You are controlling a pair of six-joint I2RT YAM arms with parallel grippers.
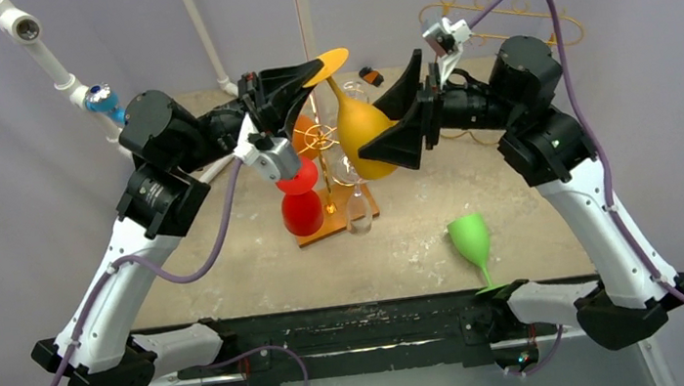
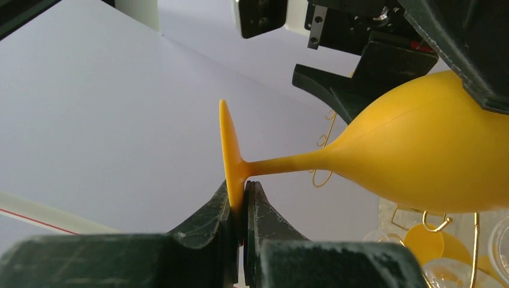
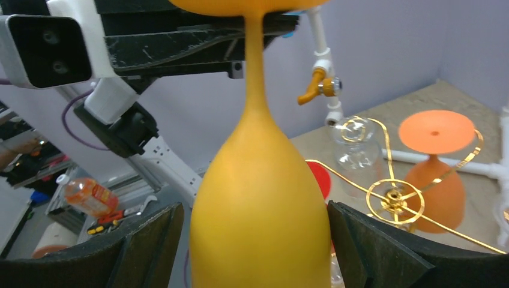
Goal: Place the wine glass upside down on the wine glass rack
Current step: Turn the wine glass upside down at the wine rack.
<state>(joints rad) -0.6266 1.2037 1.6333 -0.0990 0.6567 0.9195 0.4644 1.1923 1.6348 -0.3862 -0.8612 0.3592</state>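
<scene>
A yellow wine glass (image 1: 366,136) hangs upside down in the air, foot up, just right of the gold wire rack (image 1: 319,138). My left gripper (image 1: 308,71) is shut on the edge of the glass's foot; the left wrist view shows the foot (image 2: 231,150) pinched between the fingers, the gripper (image 2: 243,192) below it. My right gripper (image 1: 404,111) is open around the bowl. In the right wrist view the bowl (image 3: 258,198) sits between the fingers (image 3: 150,240), with a gap on each side.
The rack on its wooden base (image 1: 337,225) holds a red glass (image 1: 300,198), an orange glass (image 3: 435,174) and a clear glass (image 1: 358,213). A green glass (image 1: 472,241) lies on the table at the front right. White pipe (image 1: 57,70) stands back left.
</scene>
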